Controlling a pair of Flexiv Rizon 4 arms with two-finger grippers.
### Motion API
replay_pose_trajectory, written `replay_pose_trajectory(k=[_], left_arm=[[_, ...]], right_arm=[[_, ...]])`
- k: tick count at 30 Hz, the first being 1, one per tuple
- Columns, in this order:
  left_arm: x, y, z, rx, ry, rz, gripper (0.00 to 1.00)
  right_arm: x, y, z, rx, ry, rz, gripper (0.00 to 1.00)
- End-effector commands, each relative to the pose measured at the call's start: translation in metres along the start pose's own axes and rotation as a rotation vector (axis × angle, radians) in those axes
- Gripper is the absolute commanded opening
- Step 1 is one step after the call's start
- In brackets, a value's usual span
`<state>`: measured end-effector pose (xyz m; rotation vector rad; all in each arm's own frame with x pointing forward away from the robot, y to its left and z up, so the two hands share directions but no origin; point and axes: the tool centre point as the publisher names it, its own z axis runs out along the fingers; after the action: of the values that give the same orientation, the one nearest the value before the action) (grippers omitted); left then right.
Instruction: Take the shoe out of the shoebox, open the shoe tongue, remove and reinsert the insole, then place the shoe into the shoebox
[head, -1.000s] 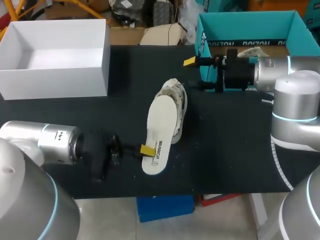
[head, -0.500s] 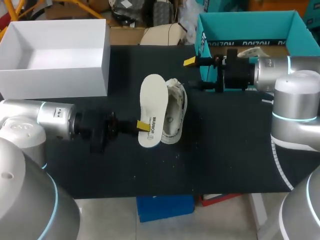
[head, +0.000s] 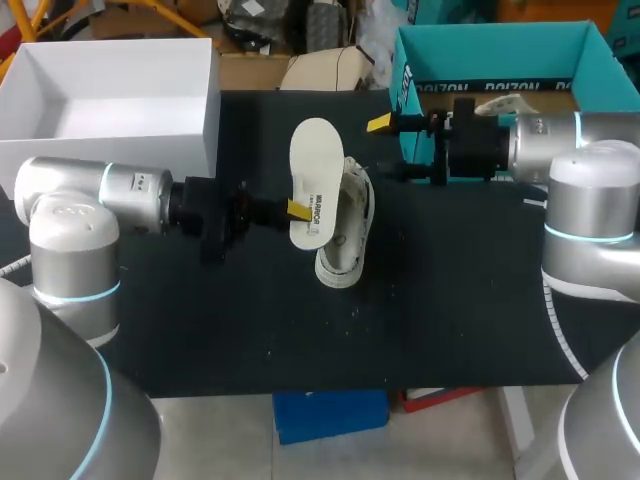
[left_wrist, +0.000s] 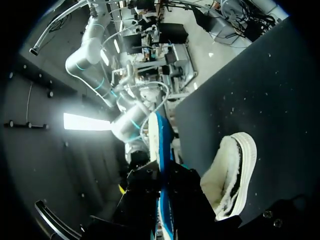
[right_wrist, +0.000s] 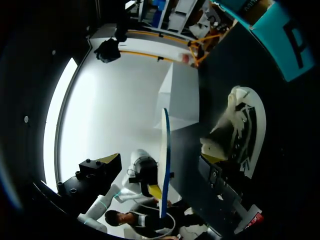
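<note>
We see the blue underside of the insole (left_wrist: 156, 137) edge-on in both wrist views, gripped between the fingers of the left tool (left_wrist: 162, 200). The head view shows its white top face. Left to right on the desk (head: 450, 320):
- the white box (head: 110, 110);
- the left tool, holding the insole raised just beside the shoe (head: 345, 240), which lies on the desk;
- the right tool (head: 392, 147), spread wide and holding nothing;
- the teal shoebox (head: 420, 50), holding a pale item (head: 497, 103) we cannot identify.
</note>
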<state>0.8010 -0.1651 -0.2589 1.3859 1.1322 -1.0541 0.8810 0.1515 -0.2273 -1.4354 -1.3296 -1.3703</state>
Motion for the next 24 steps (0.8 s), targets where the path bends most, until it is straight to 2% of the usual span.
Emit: replay_pose_trajectory(k=[1, 7, 13, 24], left_arm=[[0.004, 0.022, 0.009, 0.024, 0.001, 0.005, 0.00], [0.005, 0.036, 0.014, 0.030, 0.018, 0.025, 0.00], [0.004, 0.042, 0.019, 0.034, 0.025, 0.032, 0.00], [0.005, 0.032, 0.027, 0.038, 0.016, 0.017, 0.00]], right_arm=[[0.000, -0.001, 0.001, -0.003, -0.002, 0.000, 1.00], [0.000, -0.001, 0.001, -0.003, -0.002, 0.000, 1.00], [0.000, -0.001, 0.001, -0.003, -0.002, 0.000, 1.00], [0.000, -0.001, 0.001, -0.003, -0.002, 0.000, 1.00]])
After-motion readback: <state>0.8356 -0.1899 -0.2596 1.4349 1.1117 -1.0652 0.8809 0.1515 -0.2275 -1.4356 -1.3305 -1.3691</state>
